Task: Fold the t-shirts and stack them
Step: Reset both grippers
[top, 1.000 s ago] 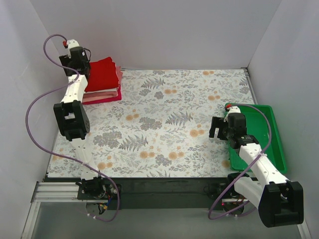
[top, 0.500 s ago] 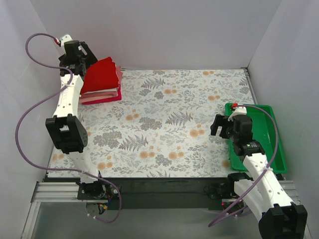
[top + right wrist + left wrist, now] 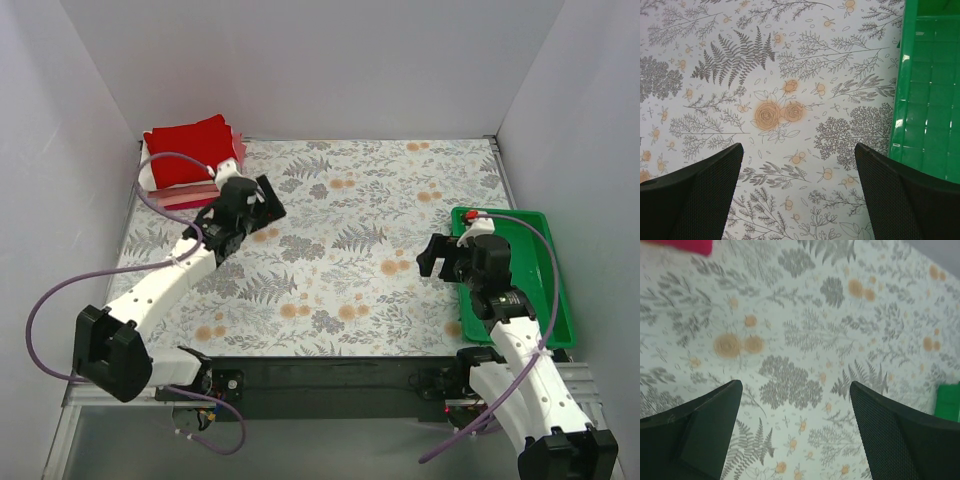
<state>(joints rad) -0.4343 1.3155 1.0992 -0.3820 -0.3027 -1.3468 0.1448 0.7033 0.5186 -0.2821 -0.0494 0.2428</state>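
A stack of folded t-shirts sits at the table's far left corner, a bright red one [image 3: 188, 146] on top with white, pink and crimson layers under it. A crimson edge of the stack shows at the top left of the left wrist view [image 3: 685, 245]. My left gripper [image 3: 262, 205] is open and empty, just right of and nearer than the stack, above the floral cloth [image 3: 797, 390]. My right gripper [image 3: 437, 255] is open and empty over the cloth [image 3: 799, 155], beside the green tray.
A green plastic tray [image 3: 553, 290] lies at the right edge of the table; its rim shows in the right wrist view [image 3: 901, 100] and a corner in the left wrist view [image 3: 947, 400]. White walls close in the back and sides.
My left arm has swung away from the stack, down and to the right over the table. The red shirt lies flatter on the stack. The right arm has barely moved.
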